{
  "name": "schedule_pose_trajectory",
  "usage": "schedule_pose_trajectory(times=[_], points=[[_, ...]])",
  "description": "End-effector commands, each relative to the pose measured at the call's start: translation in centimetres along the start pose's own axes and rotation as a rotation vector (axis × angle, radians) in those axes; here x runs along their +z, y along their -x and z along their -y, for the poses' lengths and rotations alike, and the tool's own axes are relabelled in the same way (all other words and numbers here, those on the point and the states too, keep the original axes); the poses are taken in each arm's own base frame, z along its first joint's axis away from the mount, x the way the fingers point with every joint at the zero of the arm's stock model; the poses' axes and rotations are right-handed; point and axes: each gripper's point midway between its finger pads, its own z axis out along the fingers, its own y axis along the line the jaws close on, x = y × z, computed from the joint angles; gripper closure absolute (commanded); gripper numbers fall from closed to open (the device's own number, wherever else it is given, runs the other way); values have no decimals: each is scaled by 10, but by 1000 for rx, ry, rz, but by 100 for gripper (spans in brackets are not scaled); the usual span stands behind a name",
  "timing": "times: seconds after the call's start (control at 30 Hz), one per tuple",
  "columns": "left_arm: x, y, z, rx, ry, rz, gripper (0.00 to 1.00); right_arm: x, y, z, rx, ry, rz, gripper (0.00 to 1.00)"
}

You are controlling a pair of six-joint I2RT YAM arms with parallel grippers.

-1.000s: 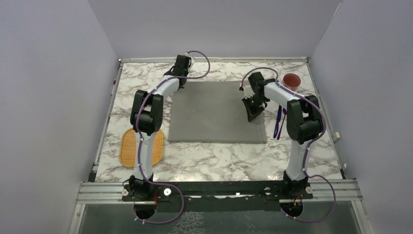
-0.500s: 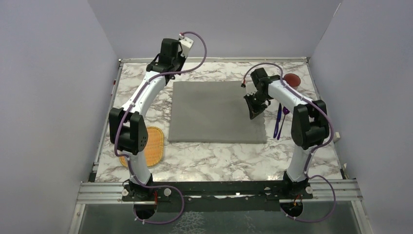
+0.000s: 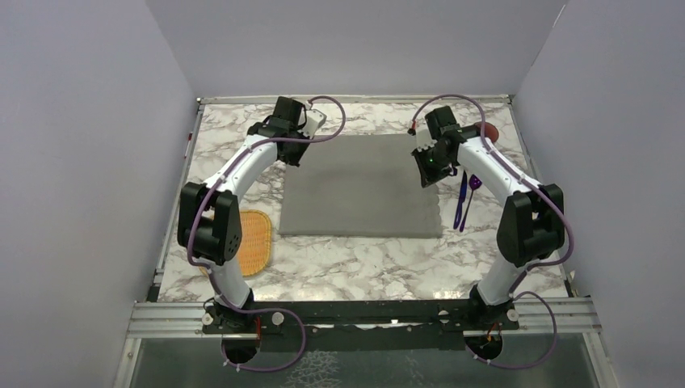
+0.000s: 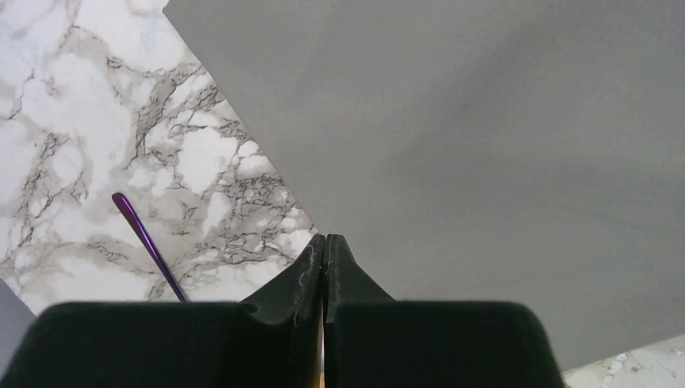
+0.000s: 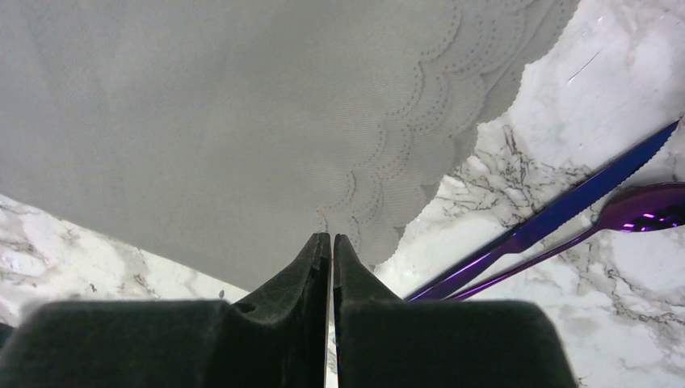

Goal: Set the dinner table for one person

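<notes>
Marble worktop (image 3: 355,263): placemat (image 3: 363,190) laid; left gripper (image 4: 325,241), right gripper (image 5: 331,239) both together, empty. Next, likely: lower, straighten placemat.

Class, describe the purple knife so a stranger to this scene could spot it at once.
On the white-and-grey marble tabletop, find the grey cloth placemat with a scalloped edge. Just off that edge, on the right arm's side, two shiny purple metal utensils lie side by side. The knife is the one nearer the mat, with a flat serrated blade, unlike the round-bowled spoon.
</notes>
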Motion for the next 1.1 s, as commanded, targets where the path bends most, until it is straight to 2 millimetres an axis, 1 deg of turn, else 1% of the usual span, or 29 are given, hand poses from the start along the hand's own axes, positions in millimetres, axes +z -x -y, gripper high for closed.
schedule_pose_trajectory(times=[0.0, 0.1, 0.17, 0.23, 0.3, 0.43, 0.53, 0.63, 0.73, 0.83, 0.93, 1.07], points=[[-2, 19, 11, -29, -69, 61, 96, 6, 9, 7, 4, -35, 21, 90], [17, 16, 24, -55, -138, 36, 100, 17, 8, 5, 6, -17, 4, 94], [28, 14, 31, -68, -168, 18, 100, 25, 9, 6, 4, -13, -6, 98], [39, 10, 34, -73, -176, -6, 100, 33, 10, 7, 4, -8, -20, 99], [51, 6, 35, -70, -175, -31, 100, 41, 11, 8, 7, -6, -33, 99], [68, 0, 32, -72, -154, -67, 100, 56, 15, 10, 3, 0, -51, 99], [79, -7, 32, -74, -152, -95, 100, 70, 13, 11, 8, 3, -78, 99], [86, -14, 32, -74, -144, -119, 100, 82, 12, 11, 11, 9, -93, 99], [90, -19, 29, -71, -124, -136, 100, 93, 9, 12, 15, 17, -117, 99], [92, -29, 28, -68, -110, -162, 100, 103, 8, 12, 14, 22, -134, 99], [94, -42, 27, -64, -92, -198, 100, 108, 8, 13, 14, 26, -142, 99], [94, -59, 24, -40, -68, -245, 100, 111, 9, 11, 18, 35, -146, 100]])
